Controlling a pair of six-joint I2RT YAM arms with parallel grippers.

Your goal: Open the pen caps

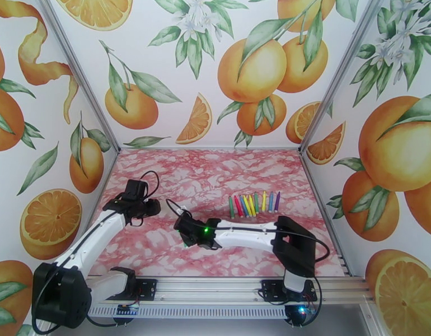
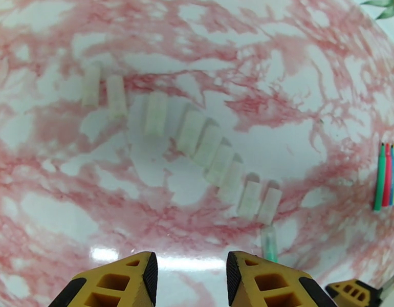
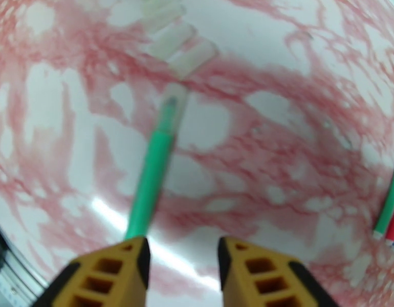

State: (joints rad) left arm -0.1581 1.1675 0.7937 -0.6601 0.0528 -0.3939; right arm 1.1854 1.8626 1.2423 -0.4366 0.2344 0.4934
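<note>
nine whitish, half-clear pen caps (image 2: 207,144) lie in a curved row on the pink marbled table (image 2: 299,72), ahead of the left gripper (image 2: 191,263). its yellow fingers (image 2: 130,277) stand apart and there is nothing between them.

one green pen (image 3: 151,180) points away from the right gripper (image 3: 182,251). its far end wears a clear cap (image 3: 174,106), just beside the end of the row. its near end goes behind the tip of one finger. these jaws also stand apart, with bare table between them, grasping nothing.

the other pens (image 1: 254,204) lie side by side, well apart to the right.
</note>
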